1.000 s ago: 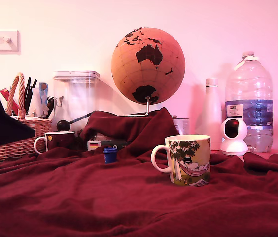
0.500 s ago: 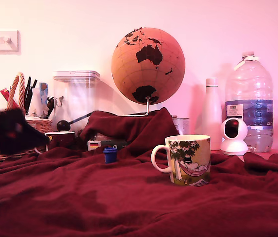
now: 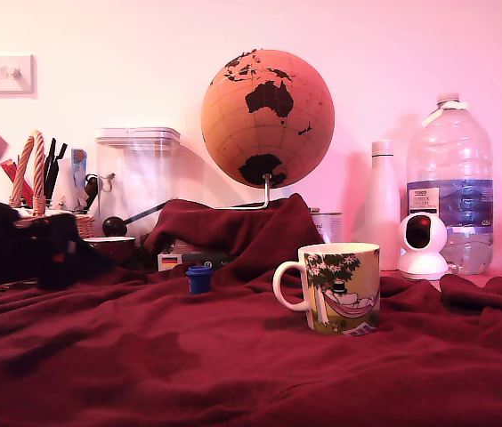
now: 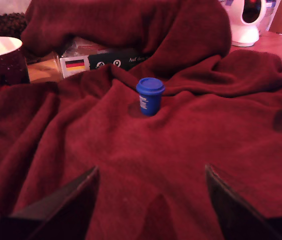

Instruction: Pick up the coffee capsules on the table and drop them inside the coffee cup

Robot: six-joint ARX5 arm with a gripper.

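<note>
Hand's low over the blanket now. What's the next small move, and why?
Probably ease the hand forward toward the blue capsule. In the wrist view its fingers stand open with the capsule upright on the red blanket, centred ahead and not yet between them. The cartoon mug waits at the exterior view's right.

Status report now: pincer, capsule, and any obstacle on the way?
Pincer open, empty, low over the dark red fleece blanket. Small dark blue plastic capsule upright ahead, untouched. Nothing between them.
</note>
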